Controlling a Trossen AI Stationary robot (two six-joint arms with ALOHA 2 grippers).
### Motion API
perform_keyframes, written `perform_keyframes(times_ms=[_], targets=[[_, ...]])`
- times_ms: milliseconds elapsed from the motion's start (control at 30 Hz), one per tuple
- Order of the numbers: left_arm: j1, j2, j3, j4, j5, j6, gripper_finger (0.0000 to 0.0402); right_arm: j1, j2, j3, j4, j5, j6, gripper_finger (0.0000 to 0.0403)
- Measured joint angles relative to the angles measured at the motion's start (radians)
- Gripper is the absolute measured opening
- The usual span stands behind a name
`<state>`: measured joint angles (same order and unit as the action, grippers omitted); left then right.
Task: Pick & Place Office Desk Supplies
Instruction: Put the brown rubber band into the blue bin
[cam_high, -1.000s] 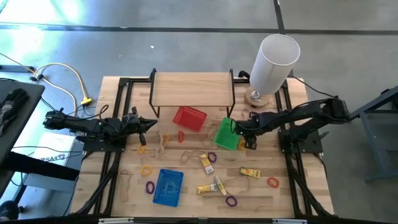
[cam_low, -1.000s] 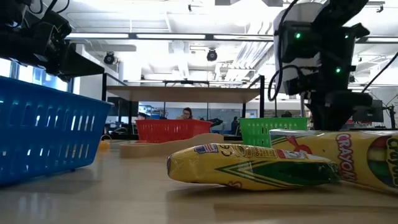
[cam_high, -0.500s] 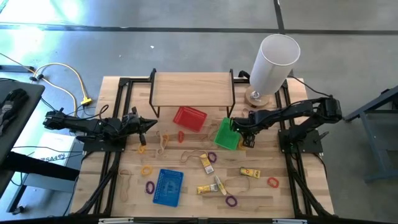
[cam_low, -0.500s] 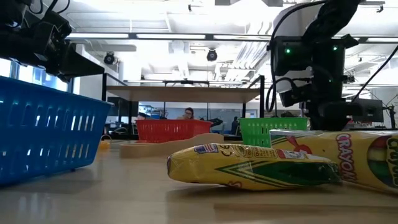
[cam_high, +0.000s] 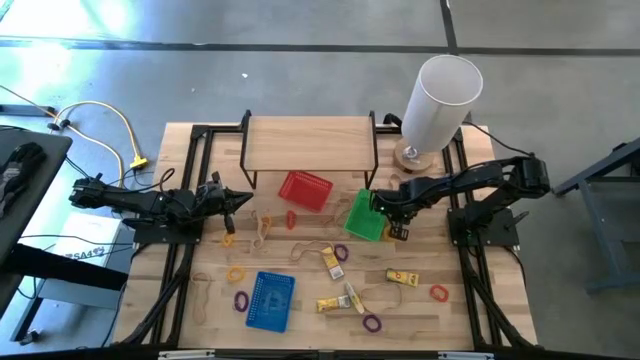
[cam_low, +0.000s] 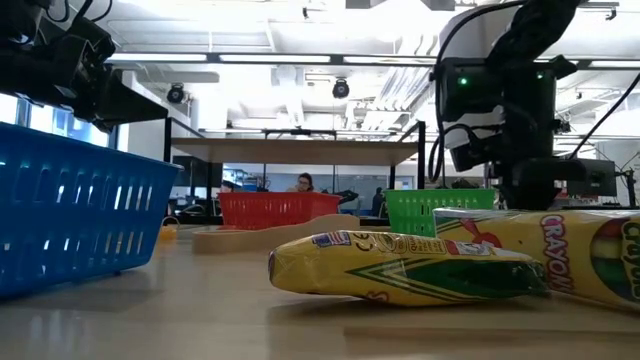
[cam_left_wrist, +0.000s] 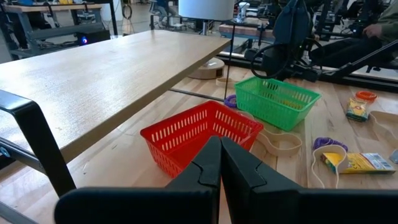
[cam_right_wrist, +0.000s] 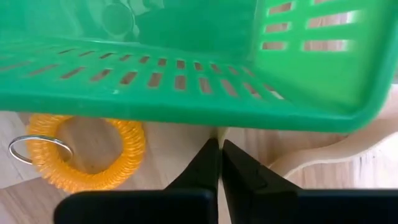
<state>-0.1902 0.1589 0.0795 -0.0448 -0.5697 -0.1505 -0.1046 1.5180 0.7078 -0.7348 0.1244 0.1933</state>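
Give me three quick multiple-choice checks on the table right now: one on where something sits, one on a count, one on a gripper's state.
1. The right gripper is beside which basket?
A. red
B. green
C. blue

2. How many coloured baskets are on the table?
A. two
B. three
C. four

3. The right gripper's fingers are:
A. shut, holding a thin tan band
B. wide open
C. shut on a crayon box

Answers:
1. B: it sits at the green basket rim.
2. B: red basket, green and blue basket.
3. A: the right wrist view shows fingers together, a thin tan band between.

Wooden table (cam_high: 500, 300) carries red basket (cam_high: 304, 189), green basket (cam_high: 362, 216), blue basket (cam_high: 270, 300), scattered coil loops (cam_high: 438, 293) (purple, orange, yellow), crayon packs (cam_high: 402, 277).
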Motion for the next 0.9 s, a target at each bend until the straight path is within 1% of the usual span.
perform_keyframes(times_ms=[133, 367, 467, 633, 767, 800, 900], targets=[[0.0, 0.0, 0.0, 0.0, 0.0, 0.0, 0.0, 0.014, -0.009, 0.01, -0.058, 0.016, 0.051, 0.0003], [0.0, 0.0, 0.0, 0.0, 0.002, 0.0, 0.0, 0.088, -0.027, 0.087, -0.295, 0.111, 0.215, 0.0003], [0.0, 0.0, 0.0, 0.0, 0.002, -0.005, 0.0, 0.13, -0.032, 0.144, -0.424, 0.113, 0.326, 0.0003], [-0.002, 0.0, 0.0, 0.014, 0.016, -0.046, 0.0, 0.23, -0.031, 0.259, -0.646, 0.182, 0.51, 0.0003], [-0.002, 0.0, 0.0, 0.03, 0.022, -0.074, 0.0, 0.304, -0.031, 0.364, -0.798, 0.205, 0.653, 0.0003], [-0.002, 0.0, 0.0, 0.035, 0.022, -0.079, 0.0001, 0.322, -0.032, 0.389, -0.829, 0.21, 0.676, 0.0003], [-0.002, 0.0, 0.0, 0.055, 0.023, -0.077, 0.0005, 0.381, -0.035, 0.453, -0.832, 0.209, 0.695, 0.0003]])
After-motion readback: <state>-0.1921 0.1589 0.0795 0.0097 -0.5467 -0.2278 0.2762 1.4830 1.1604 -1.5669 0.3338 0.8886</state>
